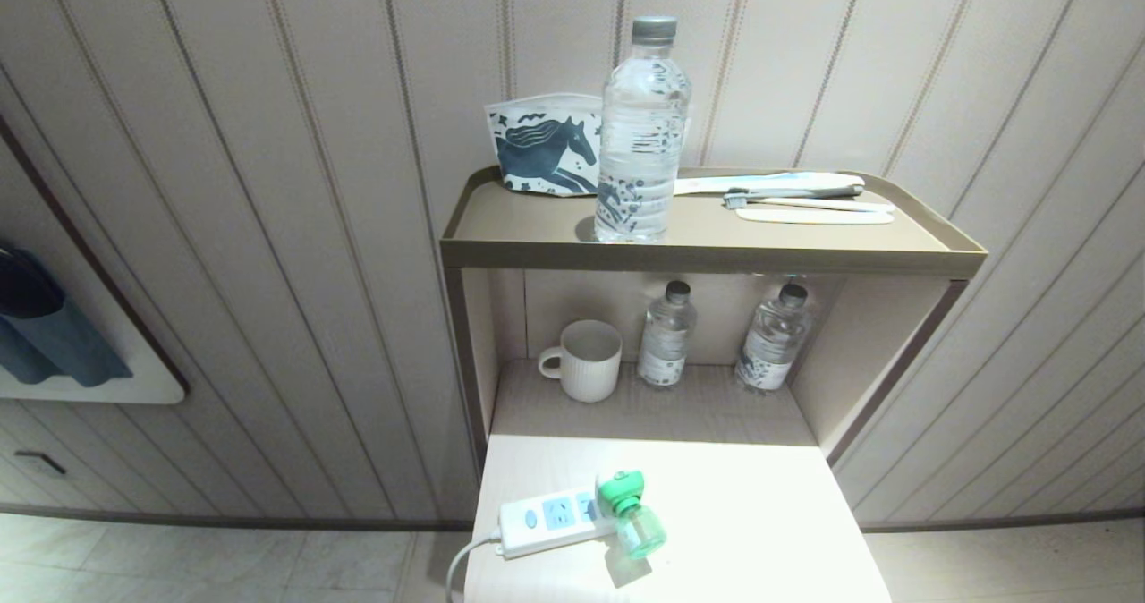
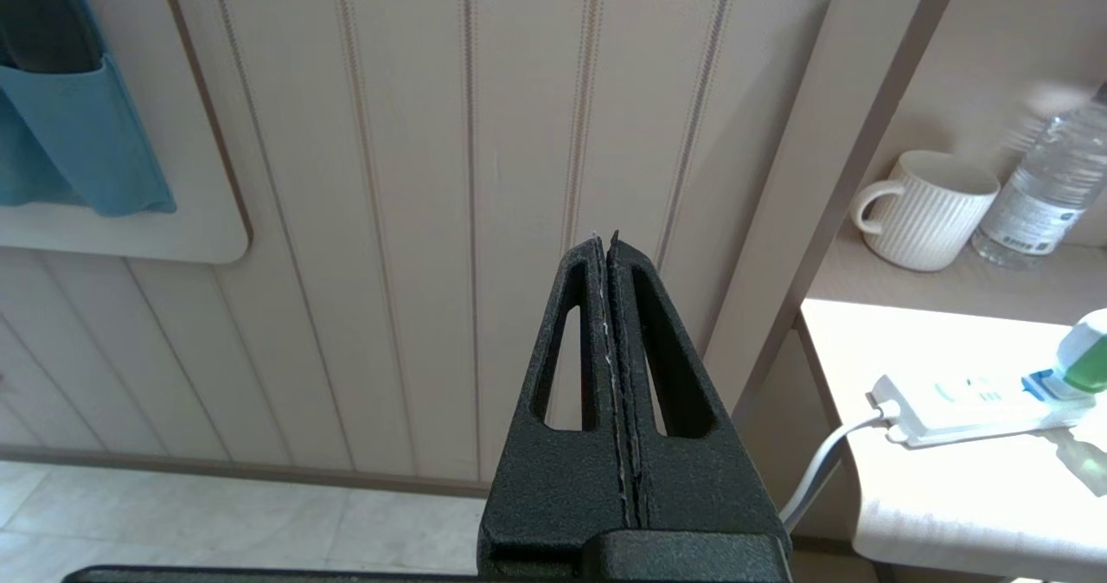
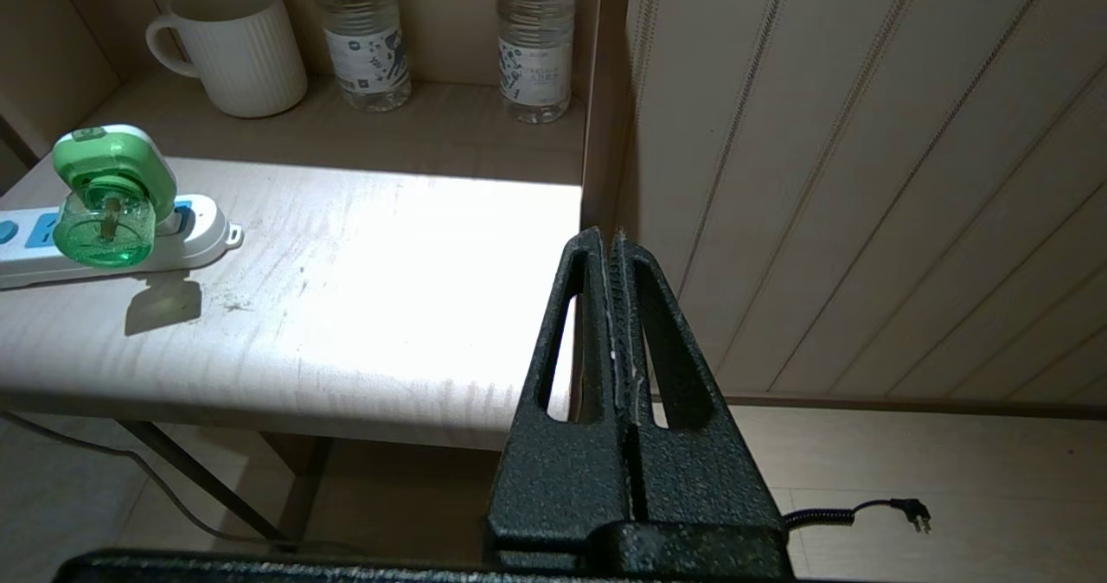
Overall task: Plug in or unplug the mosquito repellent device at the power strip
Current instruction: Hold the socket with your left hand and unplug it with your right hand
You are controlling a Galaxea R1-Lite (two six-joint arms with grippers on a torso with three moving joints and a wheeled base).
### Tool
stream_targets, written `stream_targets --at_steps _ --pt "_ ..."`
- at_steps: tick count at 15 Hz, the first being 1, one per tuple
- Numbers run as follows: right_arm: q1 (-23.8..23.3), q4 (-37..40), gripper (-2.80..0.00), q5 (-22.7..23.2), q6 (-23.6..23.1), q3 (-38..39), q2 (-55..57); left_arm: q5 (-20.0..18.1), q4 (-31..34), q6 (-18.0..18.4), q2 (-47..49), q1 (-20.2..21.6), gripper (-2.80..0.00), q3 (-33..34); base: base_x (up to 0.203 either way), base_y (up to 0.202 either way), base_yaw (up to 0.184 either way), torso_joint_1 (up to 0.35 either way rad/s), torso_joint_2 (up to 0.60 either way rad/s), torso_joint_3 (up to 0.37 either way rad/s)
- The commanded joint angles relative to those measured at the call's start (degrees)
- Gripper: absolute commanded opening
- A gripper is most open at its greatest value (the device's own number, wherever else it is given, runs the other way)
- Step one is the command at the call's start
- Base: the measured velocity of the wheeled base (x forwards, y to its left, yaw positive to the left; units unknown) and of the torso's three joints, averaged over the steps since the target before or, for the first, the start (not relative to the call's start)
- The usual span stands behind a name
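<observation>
The power strip lay flat near the front left of the white tabletop: a white bar with light-blue socket panels, a blue oval button and a white cord leaving its left end over the edge. The mosquito repellent device, green-and-white head with translucent green bottle, appeared seated in the strip's right-end socket, bottle tilted forward.

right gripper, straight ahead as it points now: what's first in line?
Likely the panelled wall, beside the shelf unit's side panel. The right gripper is shut, off the table's edge; depth is unclear.

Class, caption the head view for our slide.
Mosquito repellent device plugged into the power strip on a white table.
</observation>
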Motion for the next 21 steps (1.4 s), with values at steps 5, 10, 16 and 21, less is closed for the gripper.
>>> stream_targets --at_steps 5,10,16,21 --pt "-0.09 -0.23 -2.8 0.12 0.02 0.0 0.16 0.04 -0.03 -0.22 0.09 -0.07 -2.8 0.0 0.0 0.0 0.0 0.0 0.0 0.0" --pt "-0.04 6.0 -2.8 -0.01 -0.53 -8.12 1.16 0.04 0.14 -0.32 0.09 0.01 -2.8 0.0 0.0 0.0 0.0 0.0 0.0 0.0" --pt "-0.15 21.2 -2.8 1.81 -0.11 -50.38 25.87 0.04 0.23 -0.5 0.09 -0.07 -2.8 0.0 0.0 0.0 0.0 0.0 0.0 0.0" --pt "2.04 28.31 -2.8 2.74 9.96 -81.38 56.22 0.04 0.41 -0.58 0.09 0.02 -2.8 0.0 0.0 0.0 0.0 0.0 0.0 0.0"
